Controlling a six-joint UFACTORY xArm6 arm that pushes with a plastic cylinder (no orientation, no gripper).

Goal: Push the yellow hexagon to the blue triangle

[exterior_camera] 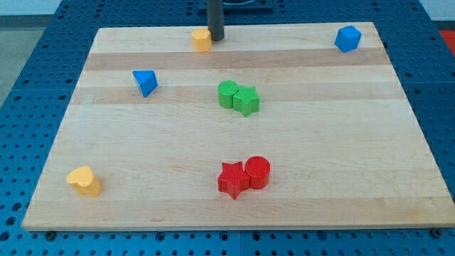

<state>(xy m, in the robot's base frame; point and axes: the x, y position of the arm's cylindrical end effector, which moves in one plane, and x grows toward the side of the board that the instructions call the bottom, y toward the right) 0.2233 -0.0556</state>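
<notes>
Yellow hexagon [202,39]: seen at the top edge of the surface [106,142], upper centre of the frame.
Tip [215,37]: set against the hexagon's upper right side, touching or nearly so.
Jaws: none are fitted; only a rod is carried, nothing is held.
Blue triangle [145,82]: lies lower left of the hexagon, well apart.
Outlook: a push from here is likely to carry the hexagon down-left, toward the blue triangle.
Cause: contact is made from the upper right, behind the hexagon on the diagonal line.
</notes>
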